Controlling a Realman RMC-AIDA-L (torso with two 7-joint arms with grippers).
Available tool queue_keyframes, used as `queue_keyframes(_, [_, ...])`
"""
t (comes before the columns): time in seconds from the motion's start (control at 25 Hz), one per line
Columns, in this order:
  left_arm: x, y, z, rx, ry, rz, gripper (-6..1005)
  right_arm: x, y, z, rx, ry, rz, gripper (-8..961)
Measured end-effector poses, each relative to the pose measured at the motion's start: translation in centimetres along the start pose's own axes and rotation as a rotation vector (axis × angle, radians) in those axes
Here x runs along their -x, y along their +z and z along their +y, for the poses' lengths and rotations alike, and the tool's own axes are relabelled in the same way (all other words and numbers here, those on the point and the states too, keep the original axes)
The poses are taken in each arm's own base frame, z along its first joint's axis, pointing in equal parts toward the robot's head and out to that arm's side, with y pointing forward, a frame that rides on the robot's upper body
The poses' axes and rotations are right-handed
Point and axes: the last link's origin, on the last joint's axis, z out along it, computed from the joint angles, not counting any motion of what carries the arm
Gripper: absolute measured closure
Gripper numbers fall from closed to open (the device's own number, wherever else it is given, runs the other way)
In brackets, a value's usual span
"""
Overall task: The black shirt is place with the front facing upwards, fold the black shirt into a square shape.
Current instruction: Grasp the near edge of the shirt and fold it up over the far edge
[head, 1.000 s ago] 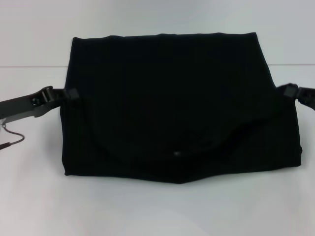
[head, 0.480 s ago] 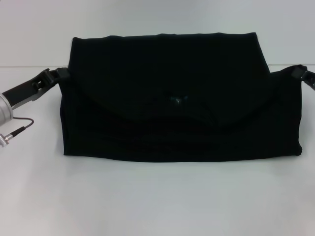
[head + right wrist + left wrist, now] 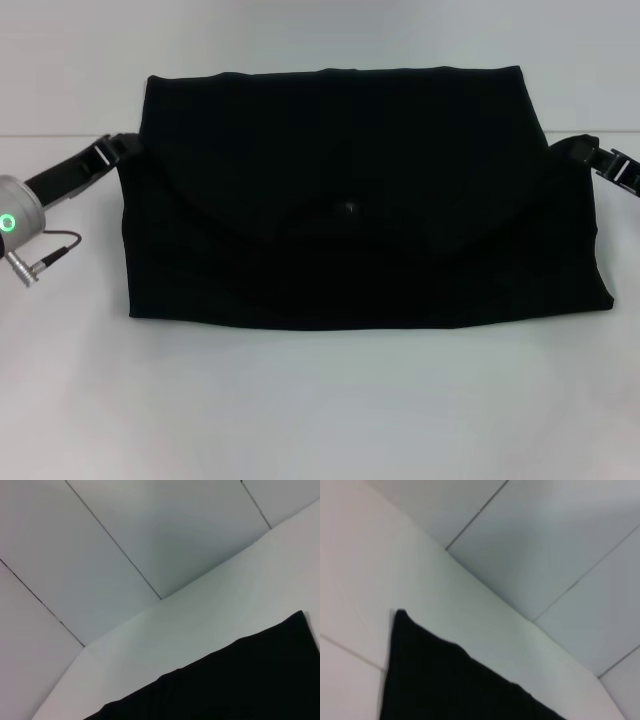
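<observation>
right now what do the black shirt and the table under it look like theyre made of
The black shirt looks like soft matte fabric, likely knit cotton: it drapes in curved folds and shows no shine. The table looks like a smooth, hard white surface, perhaps laminate; that is uncertain.

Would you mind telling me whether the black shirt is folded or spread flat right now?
Folded. The black shirt lies as a compact rectangle, with a curved top layer overlapping the lower one; no sleeves or lettering show.

Folded black shirt (image 3: 340, 200) between both hands.
</observation>
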Motion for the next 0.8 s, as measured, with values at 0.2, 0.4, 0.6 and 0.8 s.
queue_keyframes(0.2, [0.1, 0.4, 0.1, -0.012, 0.018, 0.013, 960, 0.4, 0.4, 0.0, -0.015, -0.034, -0.005, 888])
queue_keyframes(0.4, [2.0, 1.0, -0.4, -0.077, 0.033, -0.004, 953, -0.2, 1.1, 0.1, -0.047, -0.083, 0.002, 888])
queue_keyframes(0.6, [4.1, 1.9, -0.1, -0.123, 0.094, -0.024, 947, -0.6, 1.8, -0.1, -0.098, -0.117, 0.022, 848])
queue_keyframes(0.8, [4.8, 2.2, 0.5, -0.091, 0.091, -0.040, 902, -1.0, 1.9, 0.0, -0.097, -0.132, 0.044, 748])
